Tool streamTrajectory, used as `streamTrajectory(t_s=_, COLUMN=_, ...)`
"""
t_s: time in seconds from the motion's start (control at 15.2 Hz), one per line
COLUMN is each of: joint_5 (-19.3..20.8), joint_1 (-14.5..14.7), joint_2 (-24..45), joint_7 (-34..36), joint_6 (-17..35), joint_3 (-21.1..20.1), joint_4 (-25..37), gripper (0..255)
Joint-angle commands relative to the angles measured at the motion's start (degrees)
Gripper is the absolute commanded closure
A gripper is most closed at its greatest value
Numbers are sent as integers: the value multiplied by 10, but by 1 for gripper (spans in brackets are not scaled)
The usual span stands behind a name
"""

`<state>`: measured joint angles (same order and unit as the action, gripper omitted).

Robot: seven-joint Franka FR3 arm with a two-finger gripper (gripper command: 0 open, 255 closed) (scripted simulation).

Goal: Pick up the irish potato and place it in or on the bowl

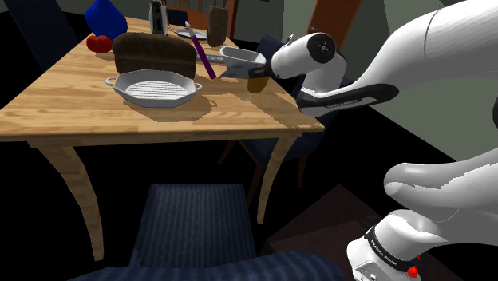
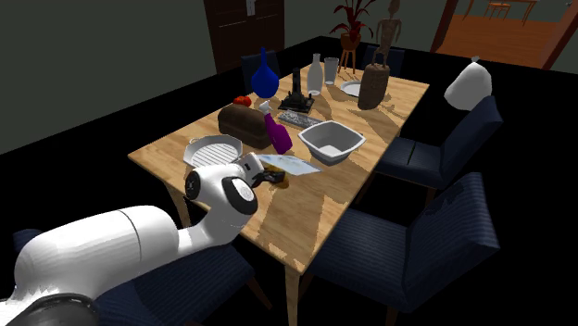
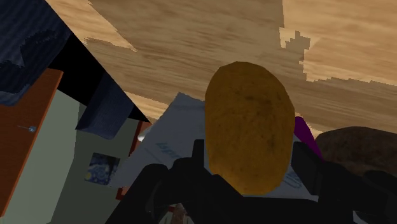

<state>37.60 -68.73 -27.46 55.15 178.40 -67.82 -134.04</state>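
Note:
A brown, oval potato (image 3: 248,127) sits clasped between my black fingers (image 3: 184,168); my gripper (image 3: 248,168) is shut on it. In the shoulder view the potato (image 1: 256,83) hangs under the gripper (image 1: 255,76) above the table's near right part. Close behind it stands the grey square bowl (image 1: 239,56). From the second exterior view, the potato (image 2: 278,179) and gripper (image 2: 266,172) are held over the wooden table (image 2: 315,208), a short way from the bowl (image 2: 332,141).
On the table are a white ribbed dish (image 1: 156,86), a dark bread loaf (image 1: 154,52), a purple object (image 2: 281,137), a blue vase (image 2: 265,79) and a flat pale sheet (image 2: 295,165). Dark blue chairs (image 2: 435,241) ring the table.

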Motion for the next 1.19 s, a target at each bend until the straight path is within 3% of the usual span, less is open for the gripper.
streamTrajectory(t_s=0.0, joint_5=-2, joint_1=25, joint_2=11, joint_7=-14, joint_6=-17, joint_3=24, joint_4=7, gripper=255)
streamTrajectory(t_s=0.59, joint_5=-35, joint_1=134, joint_2=40, joint_7=-82, joint_6=-83, joint_3=121, joint_4=40, gripper=255)
streamTrajectory(t_s=1.12, joint_5=-78, joint_1=207, joint_2=50, joint_7=-144, joint_6=-137, joint_3=186, joint_4=76, gripper=255)
